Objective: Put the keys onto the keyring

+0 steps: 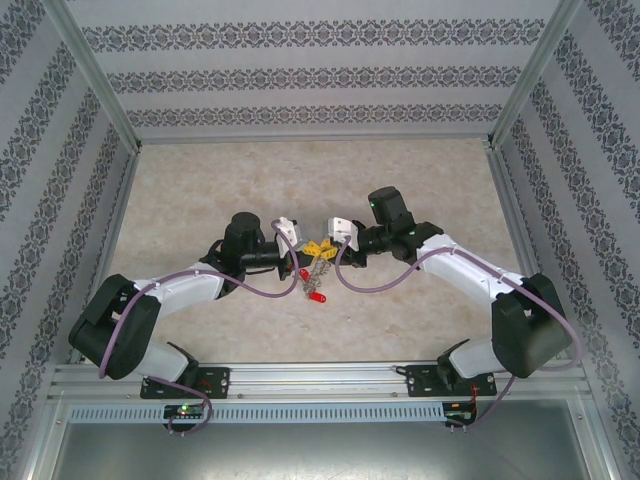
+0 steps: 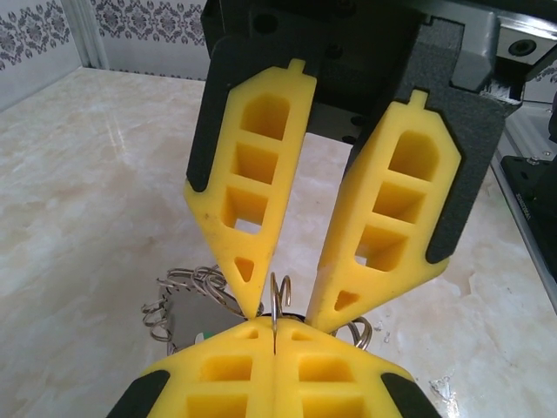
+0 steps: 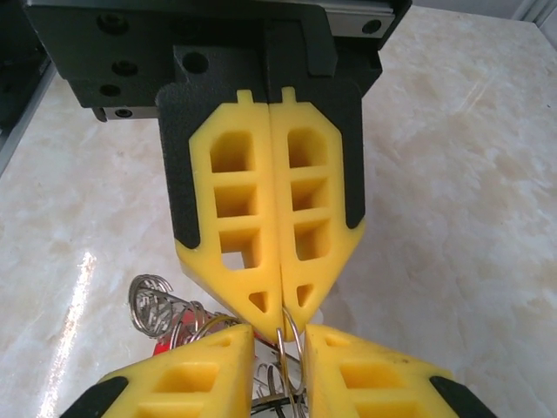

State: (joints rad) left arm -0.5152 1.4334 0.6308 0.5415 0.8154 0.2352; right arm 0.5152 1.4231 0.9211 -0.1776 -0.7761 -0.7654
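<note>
Keyring loop [image 2: 280, 300] pinched in closed left hand [image 2: 274, 338].
Right hand [image 2: 290, 316] ajar around same loop; next it closes on the loop, left lets go.

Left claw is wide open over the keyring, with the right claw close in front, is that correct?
No. The left claw is shut on a wire loop of the keyring, as the left wrist view shows; the right claw is close in front.
</note>
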